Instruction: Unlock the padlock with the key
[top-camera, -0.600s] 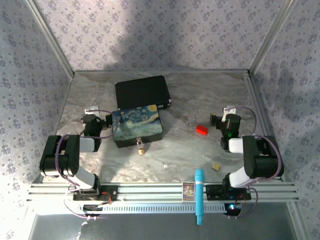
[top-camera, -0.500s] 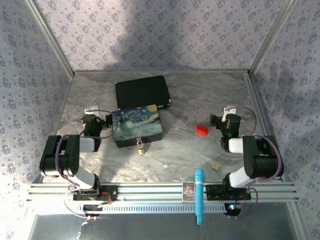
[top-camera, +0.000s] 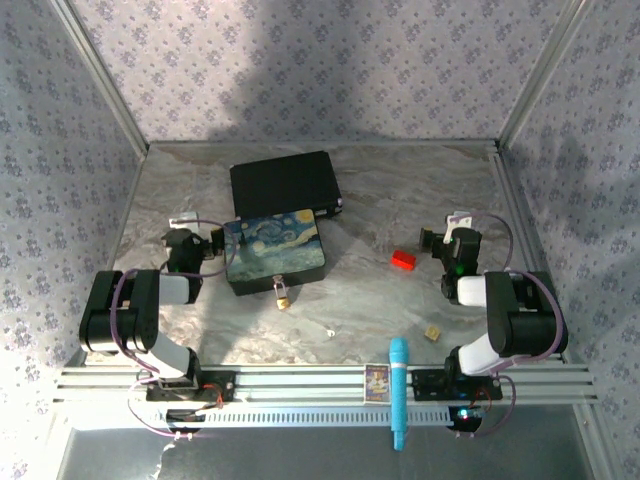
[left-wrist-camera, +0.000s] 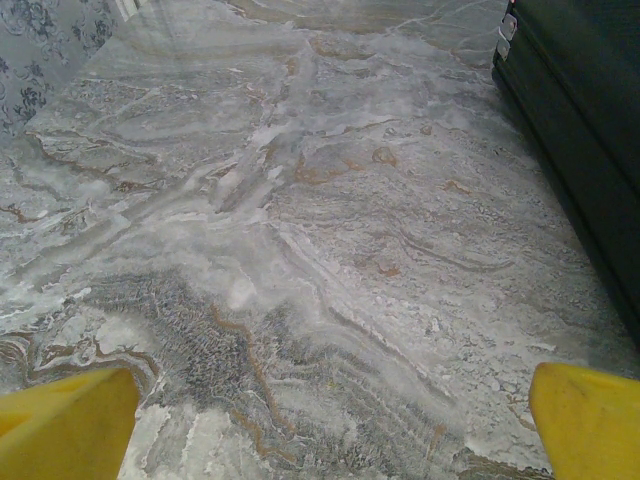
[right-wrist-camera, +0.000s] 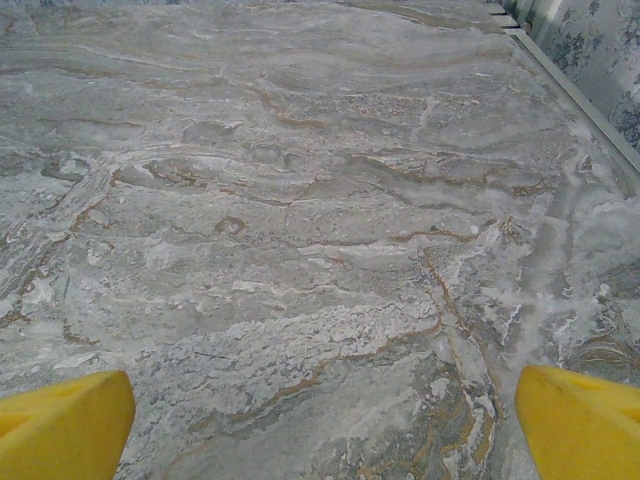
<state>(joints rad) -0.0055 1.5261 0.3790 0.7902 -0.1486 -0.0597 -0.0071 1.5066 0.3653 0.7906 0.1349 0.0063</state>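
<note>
Nothing has shifted since the earlier frames. Nearest, the key lies on the table; just beyond it, the padlock sits at the box's near edge. Farther back, the left gripper, beside the box, and the right gripper, well apart, both gape wide over bare table.

On the grey marbled bench before me, a box painted with a swirling blue night sky sits just in front of a flat black case. To my right lie a small red block and, nearer, a small tan cube. A light blue marker crosses the near metal rail.
</note>
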